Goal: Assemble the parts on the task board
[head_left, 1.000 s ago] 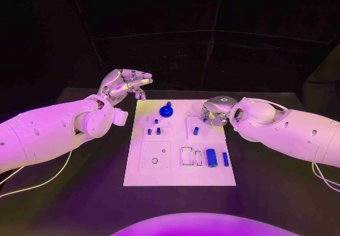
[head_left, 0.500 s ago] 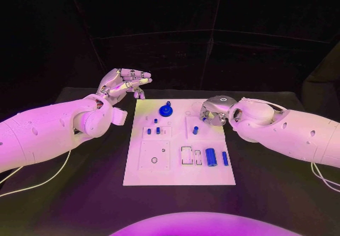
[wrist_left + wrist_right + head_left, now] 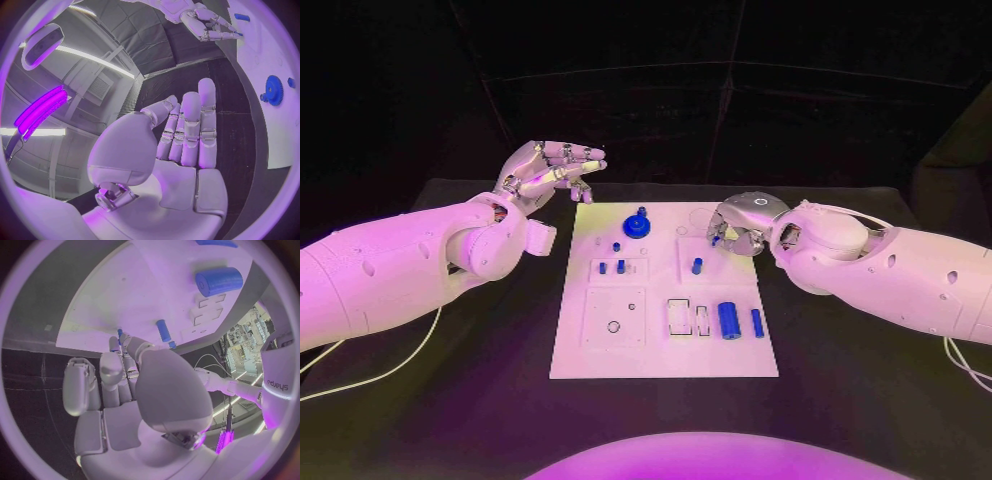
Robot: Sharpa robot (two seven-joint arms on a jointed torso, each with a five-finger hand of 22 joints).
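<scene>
Right hand (image 3: 738,228) pinching a small blue part (image 3: 119,333) above the task board (image 3: 589,358); left hand (image 3: 551,171) empty, fingers apart.

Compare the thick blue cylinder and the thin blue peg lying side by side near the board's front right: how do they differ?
The thick blue cylinder is clearly wider and a little longer than the thin blue peg. The cylinder lies nearer the board's middle, beside the rectangular cut-outs; the peg lies nearer the white task board's right edge. Both are blue, lie flat lengthwise on the board, and neither hand touches them.
</scene>
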